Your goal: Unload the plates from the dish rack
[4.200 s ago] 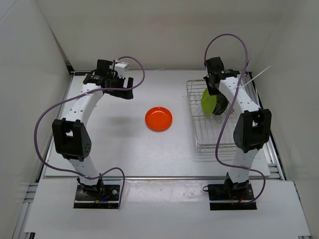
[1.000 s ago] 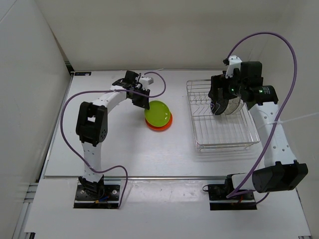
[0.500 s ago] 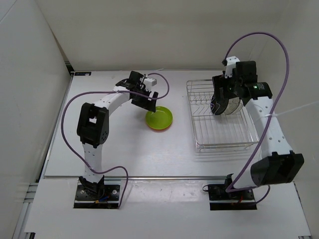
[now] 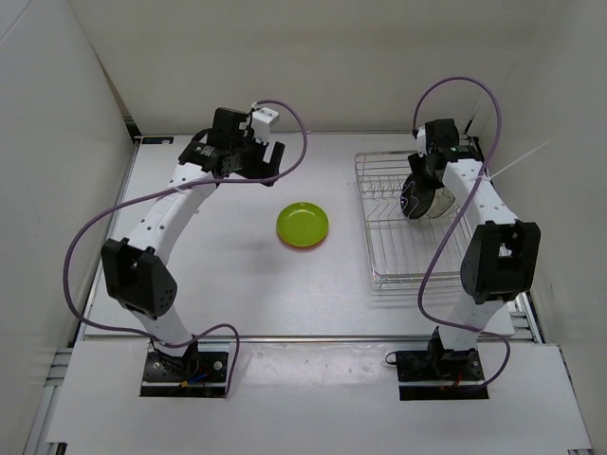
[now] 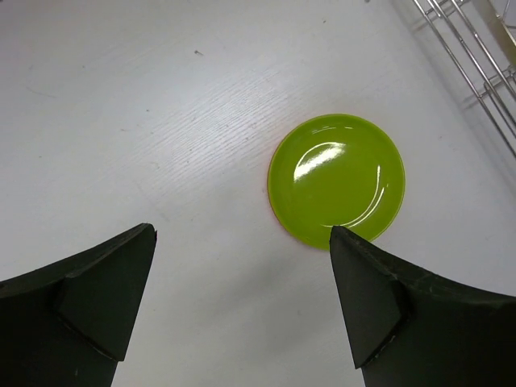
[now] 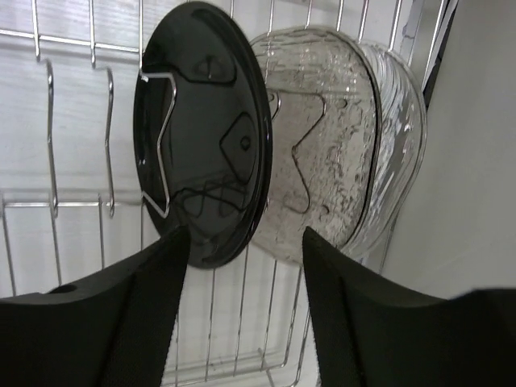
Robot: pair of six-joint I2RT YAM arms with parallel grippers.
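**Two plates out on the worktop (image 4: 218, 270), two upright in the dish rack (image 4: 417, 263); left claw (image 4: 258, 154) spread wide, right claw (image 4: 424, 178) half-spread.**

Top view: noted lime green plate (image 4: 303, 222) flat at mid-worktop. Left claw raised well apart from it, holding nothing. Right claw down at the rack's far end by the black plate (image 4: 414, 197), fingers hidden there.
Left wrist: confirmed both fingers far apart, bare worktop between them and the green plate beyond. Barely seen here: orange plate (image 5: 278, 222) as a thin rim under the green one.
Right wrist: only here seen plainly: clear plate (image 6: 339, 145) standing just behind the black one, both propped by wire prongs (image 6: 165, 145). Fingers either side of the black plate's lower rim, gap visible. Cannot tell whether they touch it.
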